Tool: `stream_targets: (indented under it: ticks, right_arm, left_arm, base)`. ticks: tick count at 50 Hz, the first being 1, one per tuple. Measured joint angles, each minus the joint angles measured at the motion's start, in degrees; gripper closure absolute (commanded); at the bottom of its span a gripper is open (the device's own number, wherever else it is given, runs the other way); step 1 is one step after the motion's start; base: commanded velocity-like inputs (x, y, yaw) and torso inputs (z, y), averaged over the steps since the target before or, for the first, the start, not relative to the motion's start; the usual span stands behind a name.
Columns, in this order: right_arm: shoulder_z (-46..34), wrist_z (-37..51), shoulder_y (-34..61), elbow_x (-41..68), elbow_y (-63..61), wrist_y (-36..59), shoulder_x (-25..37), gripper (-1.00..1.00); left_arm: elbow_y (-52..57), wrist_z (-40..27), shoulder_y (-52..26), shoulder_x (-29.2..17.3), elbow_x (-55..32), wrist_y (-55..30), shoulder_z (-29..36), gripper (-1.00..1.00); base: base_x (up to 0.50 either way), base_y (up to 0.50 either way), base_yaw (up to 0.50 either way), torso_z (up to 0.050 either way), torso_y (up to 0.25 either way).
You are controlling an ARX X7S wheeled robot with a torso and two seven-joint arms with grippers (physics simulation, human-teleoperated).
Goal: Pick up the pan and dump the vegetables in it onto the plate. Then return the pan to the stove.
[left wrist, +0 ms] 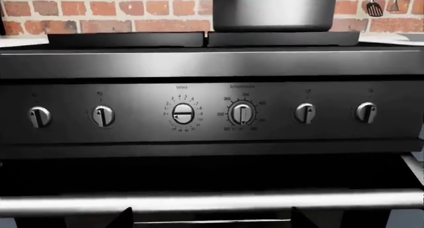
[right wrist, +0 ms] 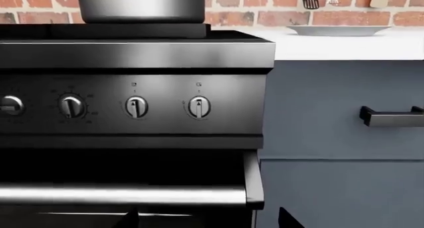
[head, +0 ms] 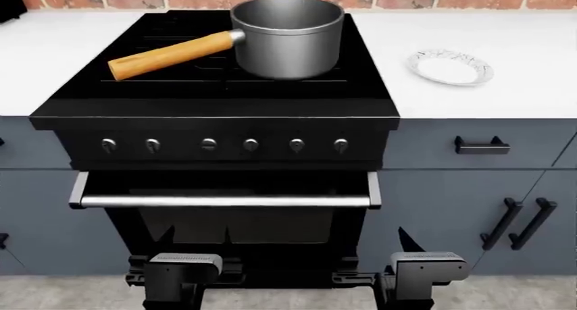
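You have even, bright light from above — the counter (head: 505, 94) nearly washes out. Soft glare bands run along the stove (head: 216, 114) front and the pan (head: 286, 36). Wrist views are slightly soft; shadows faint.

From where I was driving, the pan (head: 286, 36) sat upright on the stove (head: 216, 87), back right part of the cooktop, its wooden handle (head: 171, 55) angling out toward the front left. Couldn't see any vegetables inside from my angle. The plate (head: 449, 67) lay flat on the white counter just right of the stove, well apart from the pan. Stove was black, with six silver knobs (head: 209, 144) in a row.
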Motion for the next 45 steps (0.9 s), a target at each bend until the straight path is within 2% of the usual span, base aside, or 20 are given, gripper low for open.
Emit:
stream_targets:
  ticks: [21,35,40,45]
  right_arm:
    - [-2.08,1.63,1.22,1.51,2.57,-1.60,1.62,-1.00]
    - [-3.05,2.80,0.28,2.97,-0.07,-0.14,2.55,-1.00]
    - [-2.30,3.09,0.02,5.23,-3.04,1.76,3.13,-1.00]
    - [-1.31,3.64,0.38,7.85,-8.37,6.26,4.51,-1.00]
  left_arm:
    - [-1.65,-1.41,-0.83,-1.80,-1.64,1.63,2.08,-1.00]
    - [-1.64,-2.50,-0.77,-2.62,-2.92,2.29,2.85,-1.00]
    - [2.42,-3.81,0.00,-3.00,-4.56,0.33,2.00,-1.00]
    - [10.42,-5.99,0.39,-4.26,-6.34,-5.81,0.54,-1.00]
  base:
    - [0.00,0.00,0.00,0.050,0.000]
    - [0.00,0.00,0.00,0.048,0.000]
    - [0.00,0.00,0.00,0.001,0.000]
    - [0.00,0.00,0.00,0.000,0.000]
